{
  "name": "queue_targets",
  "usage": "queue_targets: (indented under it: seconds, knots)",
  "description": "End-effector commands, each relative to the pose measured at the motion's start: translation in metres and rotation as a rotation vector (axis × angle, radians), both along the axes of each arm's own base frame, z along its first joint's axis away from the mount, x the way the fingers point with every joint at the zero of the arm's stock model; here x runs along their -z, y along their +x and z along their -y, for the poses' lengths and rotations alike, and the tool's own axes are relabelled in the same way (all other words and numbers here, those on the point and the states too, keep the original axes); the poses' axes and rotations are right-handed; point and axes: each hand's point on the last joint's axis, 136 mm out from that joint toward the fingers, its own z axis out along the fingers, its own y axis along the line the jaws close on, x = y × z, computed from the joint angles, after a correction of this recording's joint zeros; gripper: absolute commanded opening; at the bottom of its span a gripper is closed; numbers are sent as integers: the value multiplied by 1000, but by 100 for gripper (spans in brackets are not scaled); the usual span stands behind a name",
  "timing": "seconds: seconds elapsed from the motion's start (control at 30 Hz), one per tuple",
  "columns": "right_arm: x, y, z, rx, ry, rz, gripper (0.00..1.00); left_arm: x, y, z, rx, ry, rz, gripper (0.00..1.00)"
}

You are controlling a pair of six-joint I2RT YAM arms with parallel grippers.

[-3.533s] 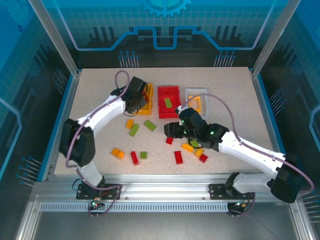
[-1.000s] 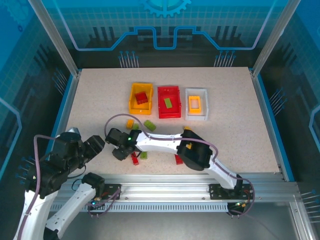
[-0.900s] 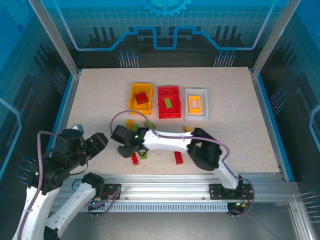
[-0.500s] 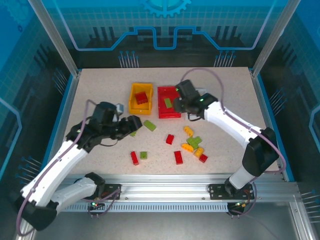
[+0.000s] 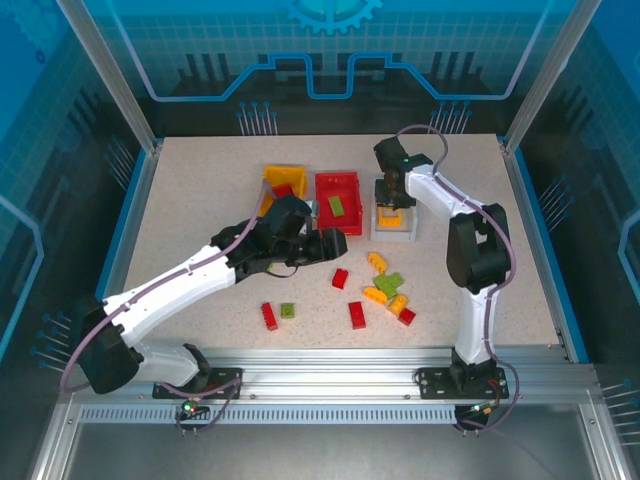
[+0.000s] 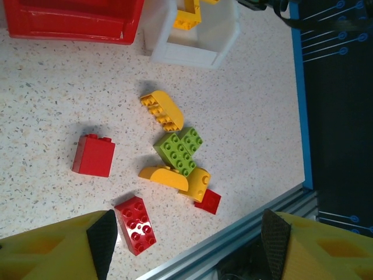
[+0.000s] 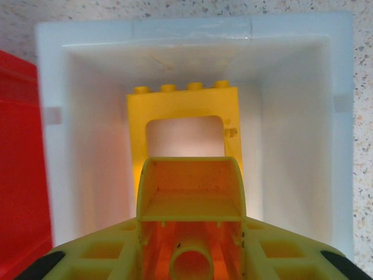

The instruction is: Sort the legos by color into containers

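Right gripper (image 5: 390,195) has swung off the red plastic bin (image 5: 322,205) in the last half-second. It hangs over the white open-topped bin (image 7: 291,116), jaws clamped on a yellow-orange arched brick (image 7: 189,204) (a yellow window-frame piece (image 7: 180,102) already lies inside). A release looks due next.

Left gripper (image 6: 186,248) has come across to the loose studded bricks (image 6: 178,151) on the speckled table (image 6: 46,116). Its jaws are wide and empty, with a red square brick (image 6: 93,154) nearby.
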Motion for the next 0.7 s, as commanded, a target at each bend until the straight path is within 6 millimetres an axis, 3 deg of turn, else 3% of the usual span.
queue_targets:
  seconds: [0.0,0.13,0.23,0.33,0.43,0.57,0.67]
  knots:
    - [1,1,8,6,-15,-43,40,-5,8,3,-3,25,57,70]
    - [0,3,7,-2,-6,-44,50,3,5,0,-3,58,47,70]
    - [-13,3,4,-17,-6,-16,58,5,3,-5,-7,77,48,70]
    - [-40,0,1,-29,2,33,59,8,2,-11,-14,102,45,70]
    - [-79,-8,-8,-64,9,119,58,15,1,-23,-45,159,34,71]
    - [-127,-39,-28,-146,21,246,58,38,-1,-54,-165,274,-42,73]
    - [-142,-79,-61,-280,96,329,60,58,5,-68,-250,278,-114,73]
